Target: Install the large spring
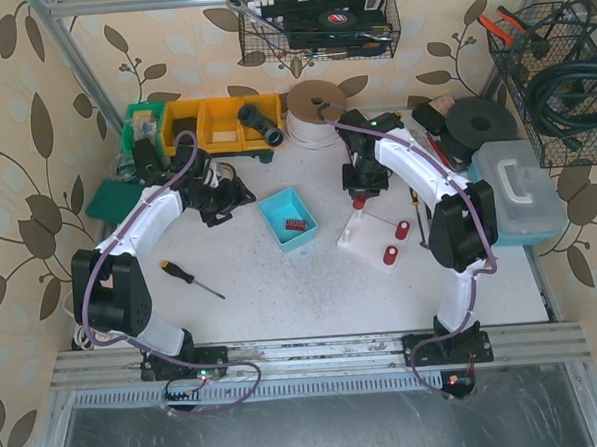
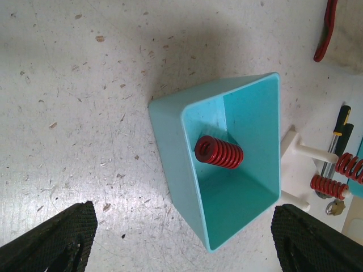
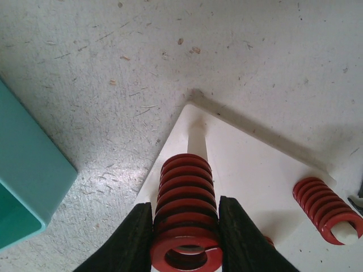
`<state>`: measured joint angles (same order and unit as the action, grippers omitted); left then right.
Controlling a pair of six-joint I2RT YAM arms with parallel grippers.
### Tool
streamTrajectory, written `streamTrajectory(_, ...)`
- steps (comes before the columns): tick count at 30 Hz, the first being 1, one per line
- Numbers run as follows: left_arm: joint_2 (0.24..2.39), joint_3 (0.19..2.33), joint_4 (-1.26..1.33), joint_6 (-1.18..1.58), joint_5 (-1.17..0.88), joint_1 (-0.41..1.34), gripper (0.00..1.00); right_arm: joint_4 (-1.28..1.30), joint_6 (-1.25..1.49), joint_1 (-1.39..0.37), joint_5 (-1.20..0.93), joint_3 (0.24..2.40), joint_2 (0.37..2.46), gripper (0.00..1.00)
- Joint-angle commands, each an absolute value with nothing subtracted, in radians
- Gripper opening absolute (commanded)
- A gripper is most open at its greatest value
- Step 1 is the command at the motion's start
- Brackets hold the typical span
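My right gripper [image 3: 184,226] is shut on a large red spring [image 3: 184,198], its two black fingers pressing the coil's sides. The spring hangs over a corner of the white peg plate [image 3: 255,170], in line with a white peg [image 3: 197,139] that shows just beyond it. How far the spring sits on the peg I cannot tell. Two more red springs [image 1: 403,228] stand on other pegs of the plate [image 1: 375,242]. My left gripper [image 2: 184,243] stands open to the left of a teal bin [image 2: 170,147] with one red spring [image 2: 219,152] lying inside.
An orange-handled screwdriver [image 1: 191,279] lies front left. Yellow parts bins [image 1: 218,123], a cable spool [image 1: 315,107] and a black disc [image 1: 482,124] line the back. A pale toolbox [image 1: 517,192] sits at the right edge. Another screwdriver [image 1: 414,202] lies beside the plate.
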<state>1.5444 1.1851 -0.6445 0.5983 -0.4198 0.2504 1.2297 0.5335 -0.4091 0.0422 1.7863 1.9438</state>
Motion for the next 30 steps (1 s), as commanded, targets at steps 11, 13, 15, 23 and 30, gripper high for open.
streamTrajectory(11, 1.507, 1.194, -0.664, 0.576, -0.419, 0.262, 0.87, 1.187, 0.532, -0.395, 0.072, 1.721, 1.969, 0.03)
streamTrajectory(13, 1.506, 1.19, -0.663, 0.578, -0.419, 0.264, 0.86, 1.171, 0.532, -0.394, 0.071, 1.716, 1.975, 0.03)
streamTrajectory(15, 1.505, 1.188, -0.66, 0.578, -0.42, 0.266, 0.87, 1.135, 0.526, -0.394, 0.062, 1.706, 1.979, 0.03)
streamTrajectory(23, 1.512, 1.208, -0.674, 0.559, -0.416, 0.293, 0.89, 1.127, 0.524, -0.391, 0.068, 1.757, 2.051, 0.23)
streamTrajectory(30, 1.537, 1.319, -0.743, 0.41, -0.332, 0.375, 0.92, 1.165, 0.518, -0.387, 0.077, 1.756, 1.98, 0.51)
